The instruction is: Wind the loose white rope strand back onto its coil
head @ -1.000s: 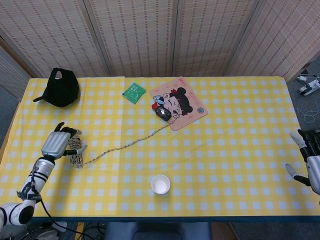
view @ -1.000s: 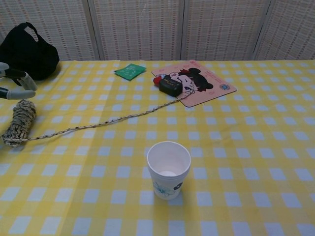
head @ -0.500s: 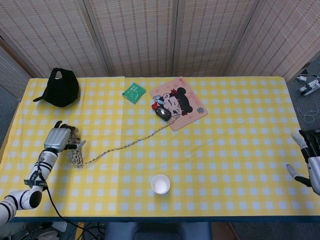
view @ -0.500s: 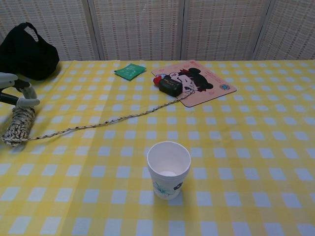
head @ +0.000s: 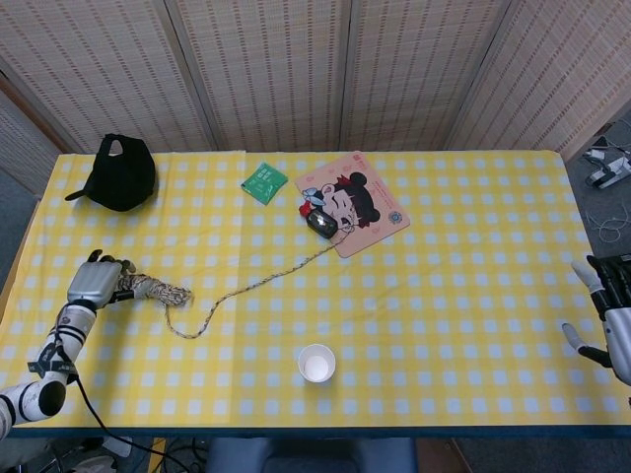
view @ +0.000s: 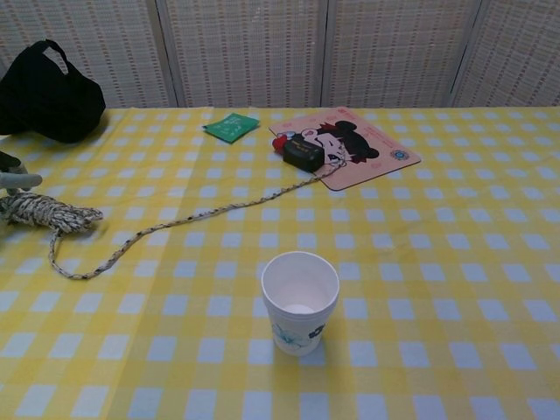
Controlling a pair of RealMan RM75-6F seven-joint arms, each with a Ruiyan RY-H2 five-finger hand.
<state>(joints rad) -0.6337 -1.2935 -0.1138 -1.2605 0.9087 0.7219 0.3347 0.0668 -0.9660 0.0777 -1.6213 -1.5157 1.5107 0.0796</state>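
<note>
Rope work at the yellow checked table [head: 463, 296]: the robot's left hand [head: 91, 282] grips one end of the speckled white rope coil [head: 148, 289] near the table's left edge, its loose strand [view: 201, 216] looping away toward the cartoon-printed mouse pad [head: 365, 212]. Winding well likely means steadying the coil while drawing slack in evenly. The right hand [head: 609, 310] waits far off, fingers spread and empty.

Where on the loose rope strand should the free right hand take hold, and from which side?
Probably on the straight run of the loose strand between the coil held by the left hand and the mouse pad. It lies flat on bare cloth there, so come from above; the right hand is open at the far edge.
</note>
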